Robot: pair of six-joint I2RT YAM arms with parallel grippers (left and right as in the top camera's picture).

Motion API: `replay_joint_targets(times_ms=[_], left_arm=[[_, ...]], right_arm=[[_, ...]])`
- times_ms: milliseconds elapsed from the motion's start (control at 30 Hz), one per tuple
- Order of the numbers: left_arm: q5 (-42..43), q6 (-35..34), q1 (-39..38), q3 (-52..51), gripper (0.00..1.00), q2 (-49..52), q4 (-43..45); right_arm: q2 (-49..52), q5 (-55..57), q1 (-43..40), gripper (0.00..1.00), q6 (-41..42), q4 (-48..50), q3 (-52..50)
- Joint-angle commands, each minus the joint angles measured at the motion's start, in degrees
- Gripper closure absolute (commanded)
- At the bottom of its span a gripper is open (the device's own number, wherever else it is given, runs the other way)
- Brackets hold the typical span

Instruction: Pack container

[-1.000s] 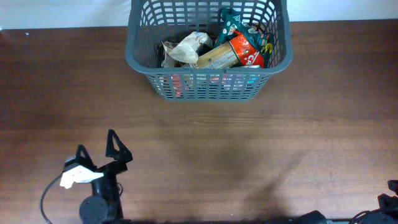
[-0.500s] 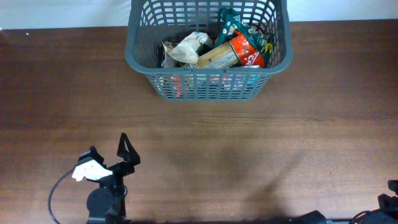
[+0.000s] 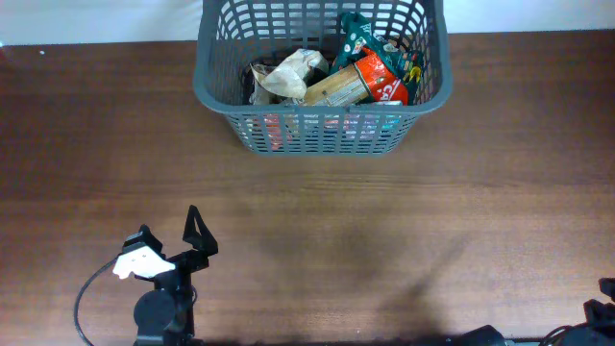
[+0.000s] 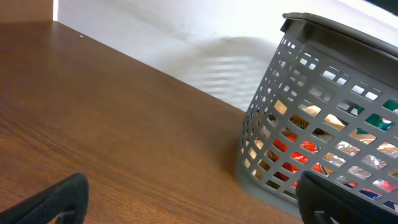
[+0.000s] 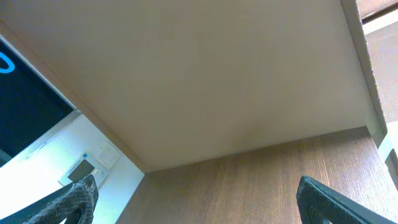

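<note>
The container (image 3: 217,94), a large dark grey lattice basket, stands at the table's far middle. It holds several snack packets, among them a red one (image 3: 377,75), a green one (image 3: 357,35) and a crumpled white one (image 3: 288,73). My left gripper (image 3: 171,233) is open and empty near the front left of the table, well short of the basket. In the left wrist view the basket (image 4: 292,81) is ahead on the right, mostly beyond my right finger. My right gripper (image 5: 196,199) is open and empty; only its arm's tip (image 3: 605,306) shows at the overhead view's bottom right corner.
The brown wooden table (image 3: 384,221) spreads between the grippers and the basket. A white wall (image 4: 186,37) lies behind the table's far edge. The left arm's cable (image 3: 86,298) loops at the front left.
My left gripper moved a little to the right and toward the front edge a second ago, then stayed still. The basket and its contents have not moved.
</note>
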Motion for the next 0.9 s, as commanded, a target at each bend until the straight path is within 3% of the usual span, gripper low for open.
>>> replay_joint_targets(times_ms=[0,600,867], left_arm=[[0.76,1.18,0.42,-0.94,0.01,-0.24,0.02],[0.79,1.18,0.42,-0.94,0.01,-0.24,0.02],[0.76,1.18,0.42,-0.94,0.01,-0.24,0.02]], right_arm=[[-0.33,0.68,0.42,0.01,0.07,-0.02,0.55],[-0.33,0.66,0.2,0.01,0.07,-0.04,0.55],[-1.86,1.16,-8.24,0.01,0.15,1.14,0.52]])
